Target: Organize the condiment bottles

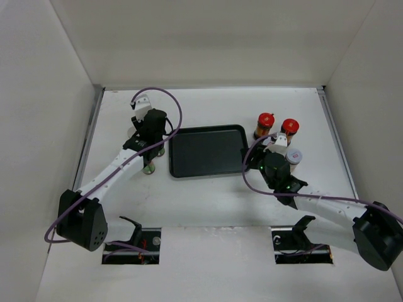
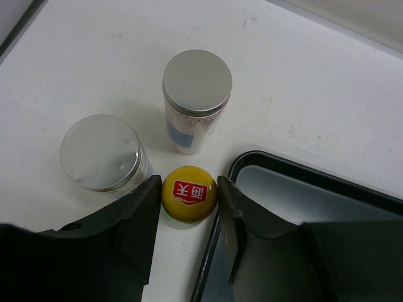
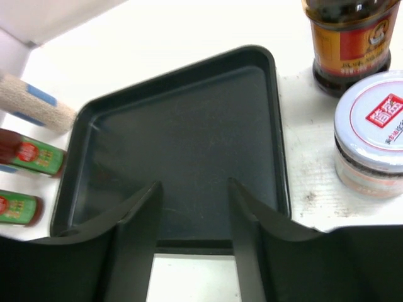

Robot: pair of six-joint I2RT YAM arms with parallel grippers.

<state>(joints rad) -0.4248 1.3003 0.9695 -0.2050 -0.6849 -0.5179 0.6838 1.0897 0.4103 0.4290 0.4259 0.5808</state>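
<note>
Looking down on a white table with two robot arms and a black tray [image 3: 189, 119] between them; nothing lies in the part of the tray that shows. The condiment containers stand outside it, grouped by kind on both sides, which suggests that sorting has barely begun.

Left of the tray, the left gripper [image 2: 188, 184] reaches down at a slant over a yellow-capped bottle [image 2: 189, 194]. Its jaws are closed in on the bottle, one finger against each side as far as the wrist view shows. The bottle stands upright on the table, just beside the tray's corner. The slanting approach makes sense, since two cylinders [image 2: 197, 82] with grey tops stand close behind the bottle. One is nearly touching the left finger, and the tray rim crowds the right finger, so there is little room for a sideways reach. Lifting straight up looks like the safest way to avoid knocking a cylinder.

The right wrist view shows two green-labelled bottles [image 3: 31, 154] beyond the tray's left side. I cannot tell which of them is the one being gripped.

Right of the tray, two red-lidded jars [image 1: 266, 119] stand side by side near its far corner. A pale-lidded jar [image 3: 374, 123] stands just in front of them. The right gripper [image 3: 192, 185] hangs over the tray's near edge with its jaws apart and nothing between them. It probably stays clear here while the left arm works.
</note>
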